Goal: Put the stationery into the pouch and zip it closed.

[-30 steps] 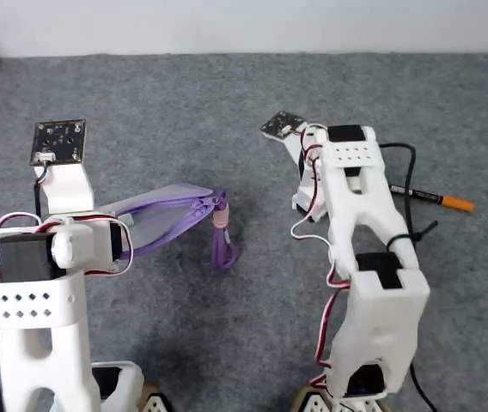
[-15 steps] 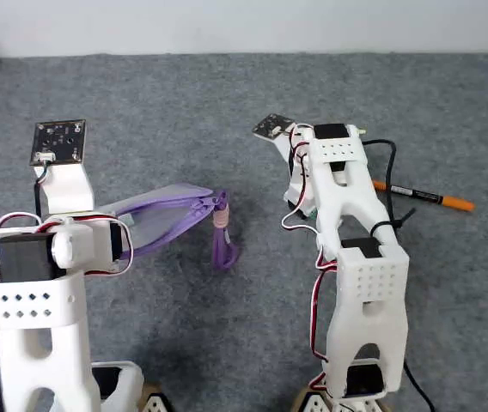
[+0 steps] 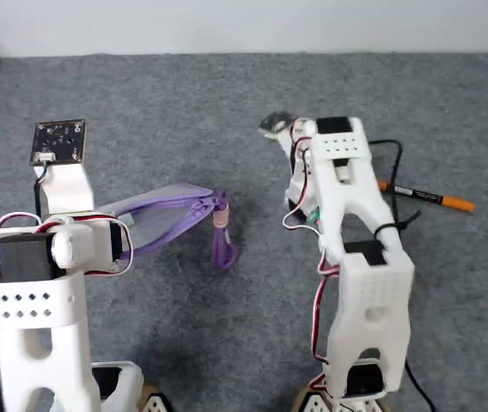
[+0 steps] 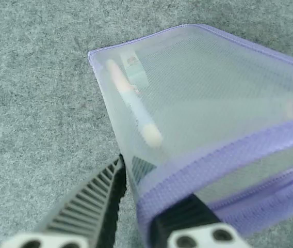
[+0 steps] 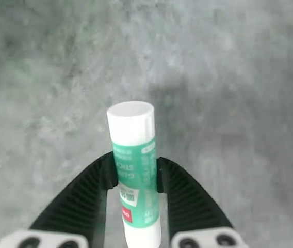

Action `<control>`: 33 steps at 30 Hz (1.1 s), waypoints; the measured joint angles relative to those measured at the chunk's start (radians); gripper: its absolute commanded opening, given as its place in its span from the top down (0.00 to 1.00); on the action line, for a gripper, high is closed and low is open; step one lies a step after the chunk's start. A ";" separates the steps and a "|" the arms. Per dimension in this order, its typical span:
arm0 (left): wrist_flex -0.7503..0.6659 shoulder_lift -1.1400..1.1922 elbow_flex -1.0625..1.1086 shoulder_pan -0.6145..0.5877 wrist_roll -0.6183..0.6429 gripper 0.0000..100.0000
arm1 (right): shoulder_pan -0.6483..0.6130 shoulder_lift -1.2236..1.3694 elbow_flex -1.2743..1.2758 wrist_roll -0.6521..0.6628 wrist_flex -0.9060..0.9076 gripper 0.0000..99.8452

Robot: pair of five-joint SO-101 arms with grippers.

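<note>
- Right wrist view: the right tool (image 5: 133,166) is clamped on a glue stick (image 5: 132,150). Its jaws are narrowed to the stick's width, and the white cap end points out past the fingertips over the grey table (image 5: 229,62).
- Left wrist view: the left tool (image 4: 144,194) is closed on the purple-bound edge of the pouch (image 4: 213,98). A pen (image 4: 133,111) lies inside, behind the translucent wall.
- High view: the pouch (image 3: 162,215) runs from the left tool toward the middle of the table, and its strap (image 3: 223,242) hangs at the far end. An orange marker (image 3: 424,196) lies on the table just beside the right arm, well apart from the pouch.
- We judge the step in hand to be the transfer of the glue stick to the pouch. We cannot tell how far the zip mouth stands open.
- The next move calls for aligning the stick's long axis with the mouth and sliding it well inside before release. The left tool must hold the edge steady throughout.
- The orange marker and the zip closure remain outstanding.
</note>
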 measured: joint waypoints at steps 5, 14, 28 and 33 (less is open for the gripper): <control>0.000 0.000 0.000 0.000 0.000 0.99 | -0.029 -0.184 0.000 -0.132 0.147 0.99; 0.000 0.000 0.000 0.000 0.000 0.99 | -0.130 -0.546 0.084 -0.265 0.192 0.99; 0.000 0.000 0.000 0.000 0.000 0.99 | -0.471 -1.186 0.580 -0.657 0.011 0.99; 0.000 0.000 0.000 0.000 0.000 0.99 | -0.572 -1.361 0.746 -0.741 -0.189 0.99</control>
